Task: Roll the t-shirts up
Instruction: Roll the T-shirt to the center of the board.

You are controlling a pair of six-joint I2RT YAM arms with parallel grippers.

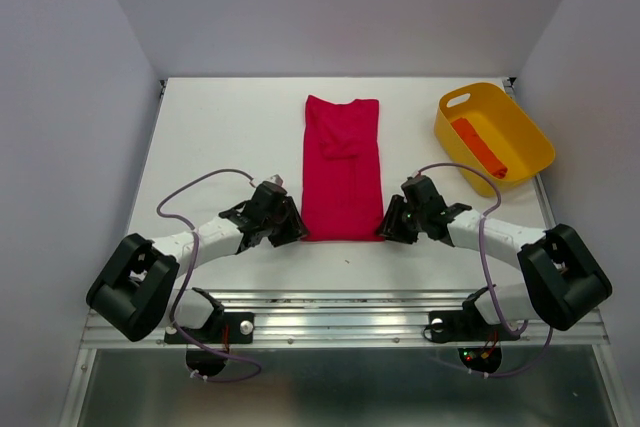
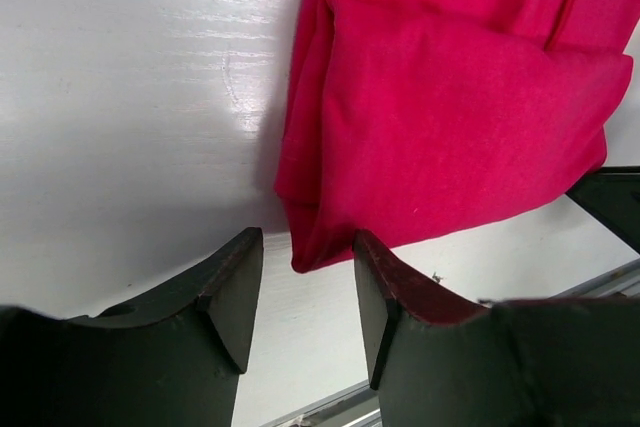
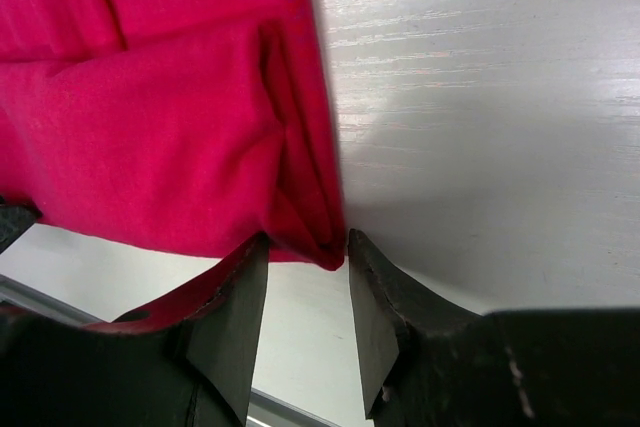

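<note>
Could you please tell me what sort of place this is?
Probably a robot test booth: plain white walls close in a white table, and a left arm and right arm are bolted to a metal rail at its near edge.

White table (image 1: 200,147), plain pale walls (image 1: 350,7) on three sides.

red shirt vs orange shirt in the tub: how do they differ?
Pose: red shirt lies flat, a long folded strip; orange shirt is a narrow roll.
Place: red shirt is on the table; orange shirt is in the yellow tub.
Size: red shirt covers far more area than orange shirt.
Shared: plain reddish cloth.
</note>
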